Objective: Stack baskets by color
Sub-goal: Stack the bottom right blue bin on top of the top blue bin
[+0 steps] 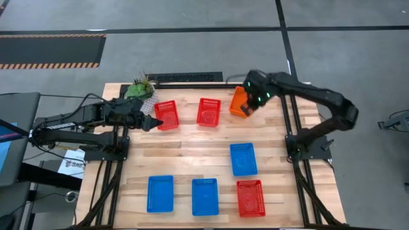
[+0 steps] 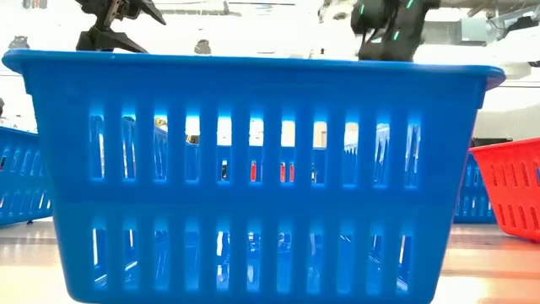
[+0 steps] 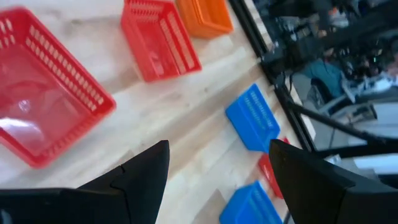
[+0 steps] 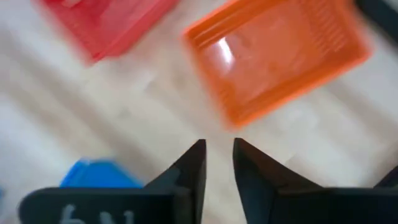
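An orange basket [image 1: 238,102] [image 4: 280,53] rests on its bottom at the table's far right. My right gripper [image 1: 254,105] [image 4: 219,149] hovers above its near edge, pointing steeply down, open by a narrow gap with nothing between the fingers. Two red baskets [image 1: 167,115] [image 1: 209,112] stand in the far row. My left gripper [image 1: 153,121] [image 3: 217,162] hangs partly open and empty just left of the left one [image 3: 43,106]. Three blue baskets [image 1: 243,158] [image 1: 160,193] [image 1: 205,195] and a third red one [image 1: 250,197] stand nearer.
A small potted green plant [image 1: 140,88] stands at the far left corner, behind my left arm. In the low view, the near blue basket [image 2: 253,169] blocks most of the scene. Bare wood lies across the table's middle left [image 1: 185,150].
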Controlling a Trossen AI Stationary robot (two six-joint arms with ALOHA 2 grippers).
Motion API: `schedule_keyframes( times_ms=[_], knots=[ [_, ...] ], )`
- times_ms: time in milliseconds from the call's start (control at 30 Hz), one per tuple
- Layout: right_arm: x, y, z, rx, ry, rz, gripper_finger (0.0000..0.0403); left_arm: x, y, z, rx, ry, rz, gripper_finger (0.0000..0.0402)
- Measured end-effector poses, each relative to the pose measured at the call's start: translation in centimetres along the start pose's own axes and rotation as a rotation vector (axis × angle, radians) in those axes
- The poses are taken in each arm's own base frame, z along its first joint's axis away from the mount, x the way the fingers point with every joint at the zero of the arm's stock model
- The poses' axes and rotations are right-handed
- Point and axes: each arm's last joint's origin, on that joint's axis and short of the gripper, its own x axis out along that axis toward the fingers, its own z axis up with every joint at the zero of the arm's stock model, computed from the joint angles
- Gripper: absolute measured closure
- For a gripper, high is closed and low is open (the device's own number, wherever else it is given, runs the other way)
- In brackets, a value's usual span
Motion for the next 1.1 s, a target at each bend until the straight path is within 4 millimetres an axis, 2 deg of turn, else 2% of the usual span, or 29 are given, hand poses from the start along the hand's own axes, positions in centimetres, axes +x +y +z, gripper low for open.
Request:
schedule_keyframes(
  times_ms=[167,267,400,567,800,1100],
  knots=[
    [-3.1,5.3,-5.1,-0.029,-0.059,0.046,0.0248,0.0,0.1,-0.2,0.003,0.047,-0.012,0.0139],
    [-3.8,8.4,-8.1,-0.008,-0.092,0.062,0.0227,0.0,0.1,-0.2,0.003,0.053,-0.01,0.0139],
    [-3.5,12.4,-11.7,-0.054,-0.119,0.104,0.0217,0.0,0.0,-0.3,0.007,0.072,-0.024,0.0139],
    [-0.9,18.1,-14.6,-0.271,-0.114,0.233,0.0223,0.0,0.0,-0.4,0.019,0.101,-0.045,0.0139],
    [3.4,23.2,-14.8,-0.456,-0.059,0.289,0.0228,0.0,-0.1,-0.5,0.058,0.149,-0.08,0.0139],
    [8.0,27.7,-11.9,-0.656,-0.087,0.244,0.0203,-0.1,-0.1,-0.5,0.108,0.155,-0.089,0.0139]
  ],
)
